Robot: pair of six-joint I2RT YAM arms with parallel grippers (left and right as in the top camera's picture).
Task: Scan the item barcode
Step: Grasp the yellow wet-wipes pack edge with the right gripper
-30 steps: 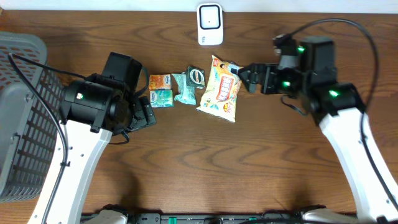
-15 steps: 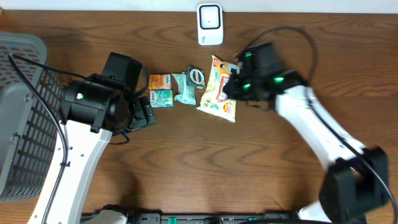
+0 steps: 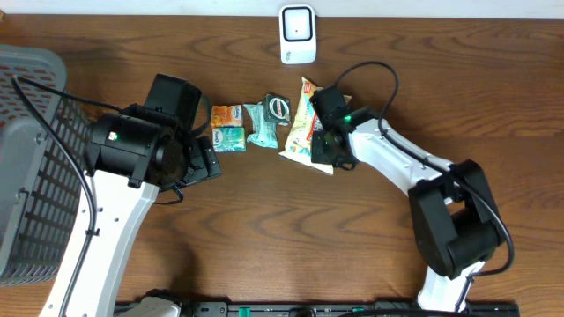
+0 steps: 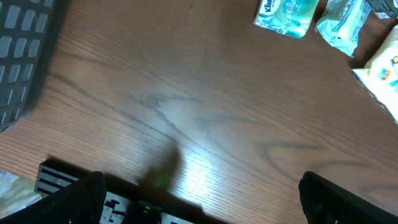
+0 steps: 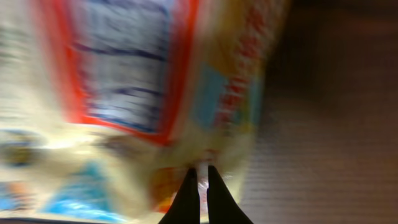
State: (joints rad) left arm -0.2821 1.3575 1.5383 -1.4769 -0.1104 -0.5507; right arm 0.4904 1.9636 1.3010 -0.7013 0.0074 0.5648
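right tool (image 5: 199, 177) pinches the edge of the snack bag (image 3: 306, 132), mid-frame; its length points up toward the scanner (image 3: 298, 35); left tool (image 4: 202, 196) spread, farther off.

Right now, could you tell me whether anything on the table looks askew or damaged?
Nothing looks spilled or damaged. The yellow snack bag lies at a slant, its edge pinched in the right gripper; that wrist view is blurred.
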